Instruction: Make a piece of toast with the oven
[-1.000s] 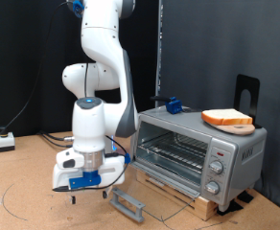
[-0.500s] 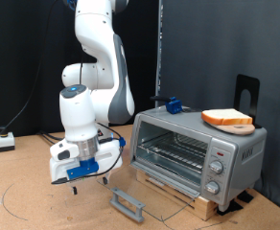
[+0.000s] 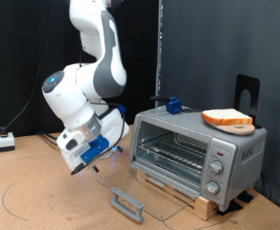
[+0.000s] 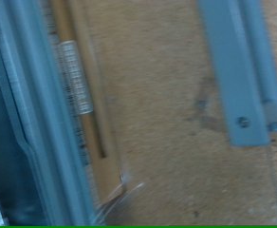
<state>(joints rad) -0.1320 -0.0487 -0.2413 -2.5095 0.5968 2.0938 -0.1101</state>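
The fingers are apart; no object is visible between them. The gripper (image 3: pixel 80 167) hangs tilted in the air at the exterior view's left of the oven (image 3: pixel 199 153), above the brown table surface (image 3: pixel 44 201), touching nothing.

The oven door (image 3: pixel 145 198) is already down — it lies flat in front of the cavity, and the wire rack (image 3: pixel 171 149) inside carries no load. The wrist view is blurred; it shows the table surface and grey metal edges, probably the door.

The piece of toast (image 3: pixel 226 119) rests on a round board (image 3: pixel 241 128) on top of the oven, well apart from the gripper — judge the task as early: door opened, bread not yet loaded
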